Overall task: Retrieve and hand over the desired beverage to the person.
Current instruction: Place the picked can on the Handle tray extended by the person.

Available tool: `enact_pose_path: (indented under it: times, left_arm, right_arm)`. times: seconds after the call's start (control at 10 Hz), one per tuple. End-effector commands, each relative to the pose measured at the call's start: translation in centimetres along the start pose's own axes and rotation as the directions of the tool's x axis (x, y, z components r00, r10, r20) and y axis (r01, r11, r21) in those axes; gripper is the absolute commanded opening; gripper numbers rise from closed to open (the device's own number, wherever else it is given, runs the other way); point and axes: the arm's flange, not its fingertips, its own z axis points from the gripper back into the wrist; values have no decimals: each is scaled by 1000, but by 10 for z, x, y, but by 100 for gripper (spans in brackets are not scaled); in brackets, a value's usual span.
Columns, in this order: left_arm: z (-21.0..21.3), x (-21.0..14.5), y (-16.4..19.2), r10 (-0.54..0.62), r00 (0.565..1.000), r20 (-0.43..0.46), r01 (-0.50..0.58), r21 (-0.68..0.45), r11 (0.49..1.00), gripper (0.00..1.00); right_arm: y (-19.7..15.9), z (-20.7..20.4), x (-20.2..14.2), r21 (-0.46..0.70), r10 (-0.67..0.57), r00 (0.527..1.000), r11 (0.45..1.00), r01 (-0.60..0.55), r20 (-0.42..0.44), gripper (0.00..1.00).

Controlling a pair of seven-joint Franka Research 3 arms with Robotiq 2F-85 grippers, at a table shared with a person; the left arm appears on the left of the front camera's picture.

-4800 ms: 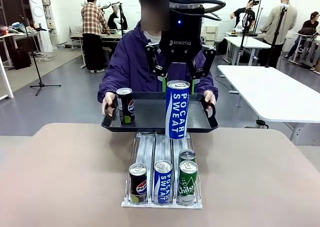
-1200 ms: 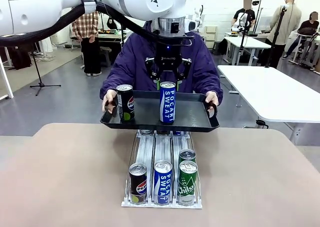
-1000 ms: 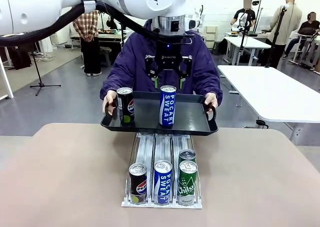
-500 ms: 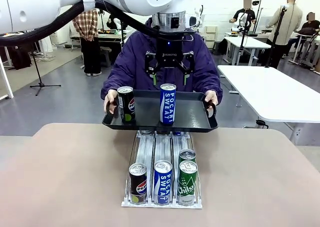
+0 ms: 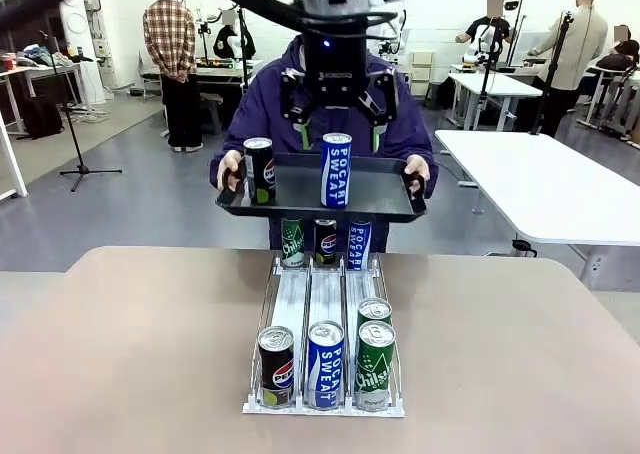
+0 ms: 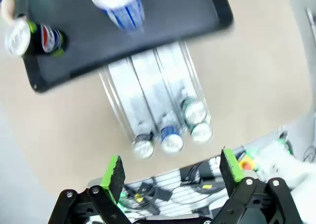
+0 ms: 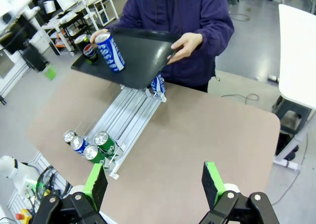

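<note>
Tray [image 5: 300, 189] black. Pocari Sweat can [image 5: 336, 170] blue with white letters. Pepsi can [image 5: 261, 170] black (green base). Person's jacket [image 5: 262, 109] dark purple. Table [image 5: 120, 354] beige. Rack [image 5: 325, 304] silver-grey. Gripper pads [image 6: 113, 172] bright green.

The left gripper [image 5: 336, 110] is black, with a small blue light on its body above the jaws and white lettering just below the light; its fingers end in green pads [image 6: 113, 172] bolted on black links; the right gripper [image 7: 154, 182] has the same green pads; the person [image 5: 268, 104] wears a dark purple hooded jacket.
</note>
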Motion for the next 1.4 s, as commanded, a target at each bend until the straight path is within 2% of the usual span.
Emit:
enact_pose_path:
  times: [0.0,0.2,0.5,0.8,0.9,1.3]
  left_arm:
    - [-2,-78,53,-154,986,67,156,-14,988,100]
    - [12,-121,86,-212,969,128,221,-65,973,100]
    - [25,-149,114,-211,964,159,234,-142,962,100]
    - [21,-147,139,-150,977,154,177,-176,968,100]
    - [31,-151,126,-177,973,151,198,-140,970,100]
    - [31,-151,126,-177,973,151,198,-140,970,100]
  right_arm:
    - [0,-2,1,22,4,1000,1000,-4,5,100]
    - [0,-2,1,22,4,1000,1000,-4,5,100]
    - [0,-2,1,22,4,1000,1000,-4,5,100]
    - [0,-2,1,22,4,1000,1000,-4,5,100]
    - [0,-2,1,22,4,1000,1000,-4,5,100]
    - [0,-2,1,22,4,1000,1000,-4,5,100]
